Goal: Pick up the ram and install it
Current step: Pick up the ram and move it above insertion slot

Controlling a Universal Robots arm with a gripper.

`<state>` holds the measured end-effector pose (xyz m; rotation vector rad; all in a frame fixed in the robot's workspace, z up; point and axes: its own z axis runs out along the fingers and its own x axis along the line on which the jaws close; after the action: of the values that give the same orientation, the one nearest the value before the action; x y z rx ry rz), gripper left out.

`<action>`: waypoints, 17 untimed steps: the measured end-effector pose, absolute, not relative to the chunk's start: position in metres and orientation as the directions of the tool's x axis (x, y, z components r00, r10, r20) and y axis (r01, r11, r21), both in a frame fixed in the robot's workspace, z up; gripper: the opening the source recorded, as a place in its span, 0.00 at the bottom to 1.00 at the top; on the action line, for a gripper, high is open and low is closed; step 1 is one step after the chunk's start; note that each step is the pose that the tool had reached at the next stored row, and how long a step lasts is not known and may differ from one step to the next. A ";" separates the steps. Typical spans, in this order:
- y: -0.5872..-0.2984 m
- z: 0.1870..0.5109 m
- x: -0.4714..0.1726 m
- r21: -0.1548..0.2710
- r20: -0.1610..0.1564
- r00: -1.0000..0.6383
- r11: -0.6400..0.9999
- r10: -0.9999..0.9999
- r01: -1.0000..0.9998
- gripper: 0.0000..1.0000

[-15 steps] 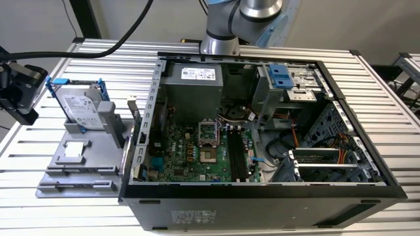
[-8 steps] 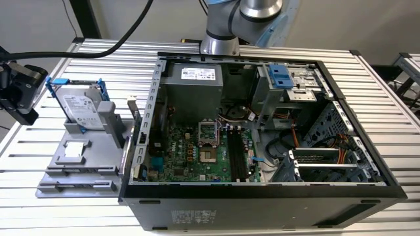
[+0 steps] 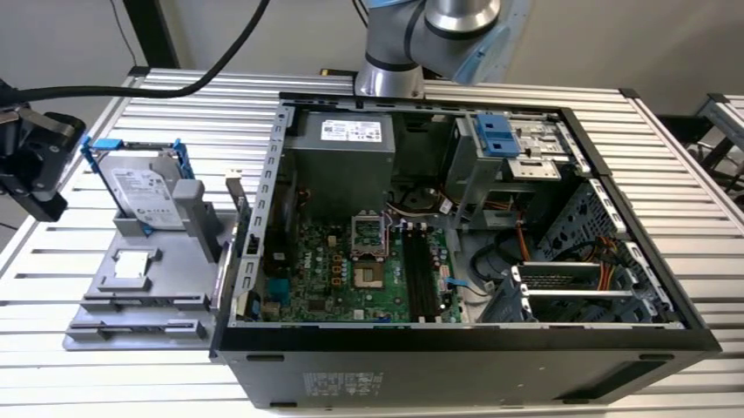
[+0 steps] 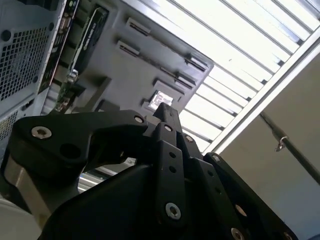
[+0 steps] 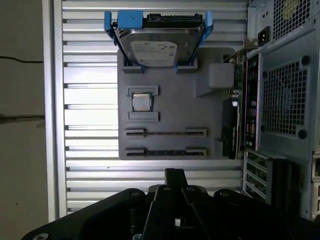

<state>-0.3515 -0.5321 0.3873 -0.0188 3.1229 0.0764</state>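
Ram (image 5: 165,151): long, thin dark stick, edge-on in grey tray (image 5: 170,110)

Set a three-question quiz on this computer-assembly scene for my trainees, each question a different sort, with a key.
1. True or false: the ram is already seated in the motherboard.
2. On the grey tray, what lies between the hard drive and the ram? A) fan B) square chip C) screwdriver
3. Fill in: the hard drive's frame is ____.
Key: 1 false, it rests in the tray; 2 B; 3 blue.
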 end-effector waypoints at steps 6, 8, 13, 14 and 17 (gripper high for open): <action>-0.532 0.387 -0.352 0.049 -0.018 -0.993 0.991 -0.121 -0.122 0.00; -0.532 0.387 -0.352 0.049 -0.018 -0.988 0.986 -0.156 -0.157 0.00; -0.532 0.387 -0.352 0.049 -0.018 -0.969 0.968 -0.245 -0.246 0.00; -0.532 0.387 -0.351 0.049 -0.018 -0.964 0.963 -0.263 -0.264 0.00; -0.532 0.387 -0.351 0.049 -0.018 -0.949 0.948 -0.315 -0.316 0.00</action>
<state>-0.3515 -0.5322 0.3873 -0.5004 3.0903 0.0799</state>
